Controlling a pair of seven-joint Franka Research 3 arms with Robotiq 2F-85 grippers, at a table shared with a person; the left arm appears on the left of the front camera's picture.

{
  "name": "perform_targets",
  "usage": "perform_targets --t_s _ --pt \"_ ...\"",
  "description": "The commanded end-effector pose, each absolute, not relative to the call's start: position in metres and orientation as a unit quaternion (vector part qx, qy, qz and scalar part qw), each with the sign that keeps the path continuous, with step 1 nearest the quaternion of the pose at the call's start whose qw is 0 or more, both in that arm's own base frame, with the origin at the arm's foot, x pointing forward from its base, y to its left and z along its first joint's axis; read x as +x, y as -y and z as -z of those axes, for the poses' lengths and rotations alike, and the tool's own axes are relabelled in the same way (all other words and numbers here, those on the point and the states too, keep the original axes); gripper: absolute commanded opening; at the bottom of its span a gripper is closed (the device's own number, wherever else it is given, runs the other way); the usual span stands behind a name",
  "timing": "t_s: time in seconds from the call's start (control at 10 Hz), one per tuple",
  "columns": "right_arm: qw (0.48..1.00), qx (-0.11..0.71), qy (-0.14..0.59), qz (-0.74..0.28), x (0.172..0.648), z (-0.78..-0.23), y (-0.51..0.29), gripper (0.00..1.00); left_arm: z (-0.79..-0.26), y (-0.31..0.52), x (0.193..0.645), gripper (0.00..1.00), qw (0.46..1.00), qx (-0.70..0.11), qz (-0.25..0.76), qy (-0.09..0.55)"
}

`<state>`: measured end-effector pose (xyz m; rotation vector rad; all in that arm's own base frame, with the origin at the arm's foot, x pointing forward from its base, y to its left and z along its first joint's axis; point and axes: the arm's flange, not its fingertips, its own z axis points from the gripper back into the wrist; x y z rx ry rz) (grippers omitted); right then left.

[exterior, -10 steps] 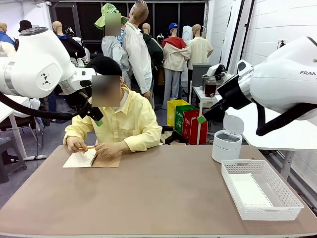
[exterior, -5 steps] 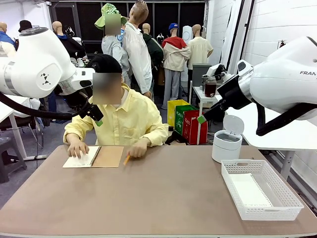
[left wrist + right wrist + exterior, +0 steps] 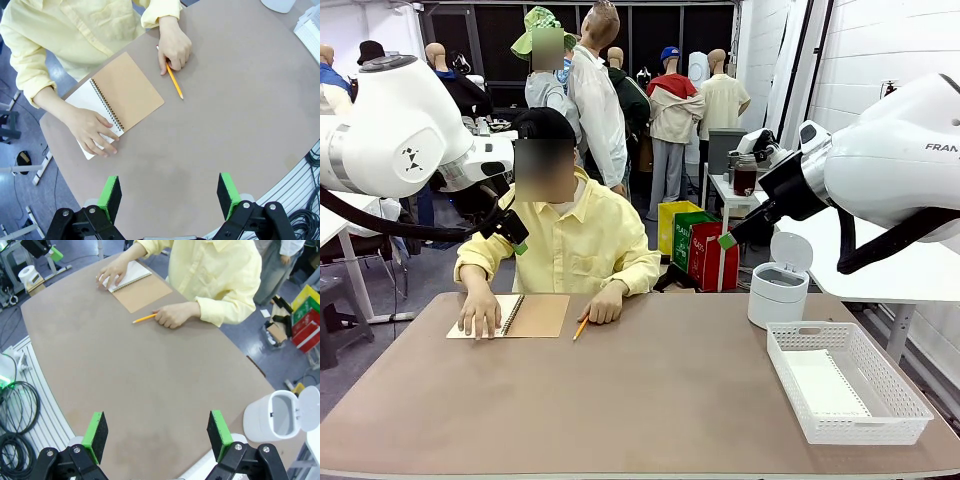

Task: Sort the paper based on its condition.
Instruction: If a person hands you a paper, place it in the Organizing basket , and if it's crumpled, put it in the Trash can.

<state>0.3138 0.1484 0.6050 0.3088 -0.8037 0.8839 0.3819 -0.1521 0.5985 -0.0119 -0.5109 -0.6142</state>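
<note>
- Notebook (image 3: 538,315) in the front view: it lies open at the person's edge of the table (image 3: 650,400). One hand (image 3: 478,315) is flat on its white page, and the other hand (image 3: 605,304) is at a pencil (image 3: 579,327) just beside its tan cover.
- Well apart from the notebook, toward my right arm's side, stands a white basket (image 3: 790,372). What I take for the paper (image 3: 825,385), a flat white sheet, lies in its bottom. Its long axis follows the basket's length, running from my side toward the person's.
- My left gripper (image 3: 519,244) hangs high over the notebook's end of the table. My right gripper (image 3: 727,240) hangs high and nearer the basket.
- Left wrist view: my green pads (image 3: 111,192) stand wide apart with nothing between them. The notebook lies ahead of them, off to the picture's left, with its spiral slanting across.
- Right wrist view: these pads (image 3: 96,436) are wide apart too, and empty. The notebook lies far ahead, near the top edge.
- Judgement: a fresh sheet would likely come from the notebook, where my left arm is the nearer. For the basket, my right arm is.
</note>
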Motion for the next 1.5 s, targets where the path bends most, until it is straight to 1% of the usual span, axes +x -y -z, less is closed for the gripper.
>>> perform_targets --t_s 0.0,1.4 --pt "0.815 0.147 0.373 -0.419 0.3132 -0.6058 -0.1490 1.00 -0.5999 0.1504 0.3825 1.00 0.921 -0.005 0.299 0.250" --pt "0.815 0.147 0.373 -0.419 0.3132 -0.6058 -0.1490 1.00 -0.5999 0.1504 0.3825 1.00 0.921 -0.005 0.299 0.250"
